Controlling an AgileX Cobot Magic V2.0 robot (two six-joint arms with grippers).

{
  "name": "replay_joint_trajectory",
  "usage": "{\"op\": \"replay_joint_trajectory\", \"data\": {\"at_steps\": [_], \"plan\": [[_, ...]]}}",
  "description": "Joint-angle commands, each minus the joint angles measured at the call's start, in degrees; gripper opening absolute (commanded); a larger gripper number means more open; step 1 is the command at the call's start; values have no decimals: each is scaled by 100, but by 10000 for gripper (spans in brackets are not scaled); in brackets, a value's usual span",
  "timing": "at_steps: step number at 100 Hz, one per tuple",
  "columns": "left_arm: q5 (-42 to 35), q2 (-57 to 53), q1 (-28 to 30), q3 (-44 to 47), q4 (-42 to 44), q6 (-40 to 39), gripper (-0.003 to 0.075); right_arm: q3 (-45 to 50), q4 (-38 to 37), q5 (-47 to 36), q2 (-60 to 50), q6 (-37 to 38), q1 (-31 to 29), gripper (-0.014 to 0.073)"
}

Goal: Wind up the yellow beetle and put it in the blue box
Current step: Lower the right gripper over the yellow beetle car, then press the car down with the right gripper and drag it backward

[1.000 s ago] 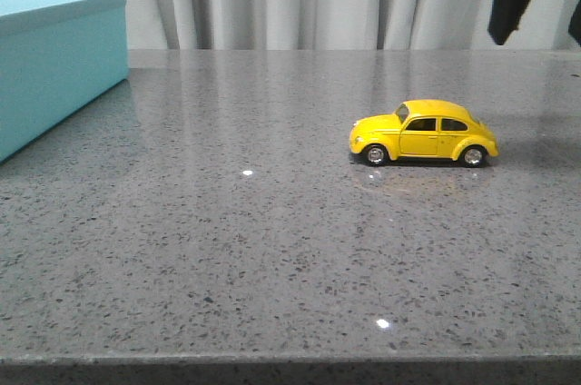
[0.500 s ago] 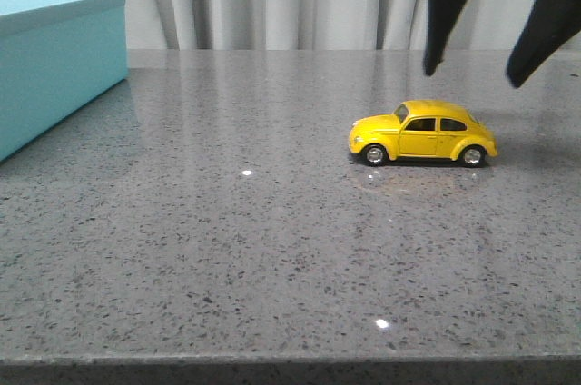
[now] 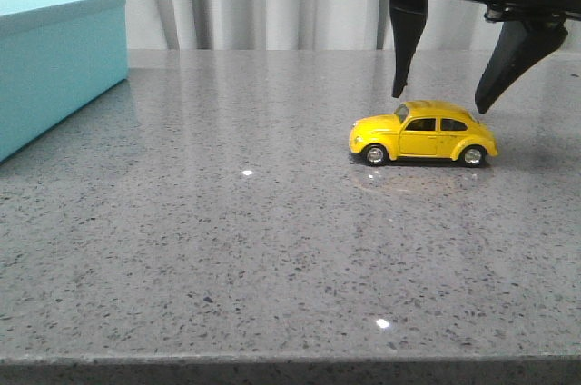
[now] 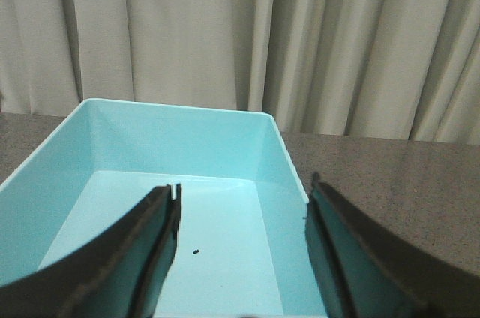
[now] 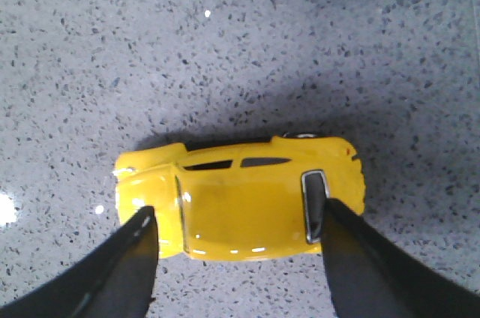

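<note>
right claw [image 3: 439,102] hangs wide open just above the yellow beetle [image 3: 423,132] on the tabletop [image 3: 227,240]; left claw [image 4: 241,247] gapes wide over the blue box [image 4: 187,153].

Bright, even light (glints on tabletop [image 3: 272,249])

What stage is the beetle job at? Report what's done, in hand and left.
Done: nothing that shows; the yellow beetle sits on the table on its wheels, ungrasped, and the blue box holds no car. In hand: the right gripper hangs open just above the car's roof, fingers fore and aft of it. The left gripper waits open over the box. Left: grasp, wind up, place in the box.
</note>
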Motion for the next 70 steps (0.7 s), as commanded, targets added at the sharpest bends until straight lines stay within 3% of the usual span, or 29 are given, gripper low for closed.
{"op": "replay_joint_trajectory", "data": {"at_steps": [1,70], "plan": [[-424,84,-50,-209,-2,-59,374,-176,-91,-191,-164,48,10,473],[-413,84,-50,-209,-2,-59,374,-176,-519,106,223,275,10,465]]}}
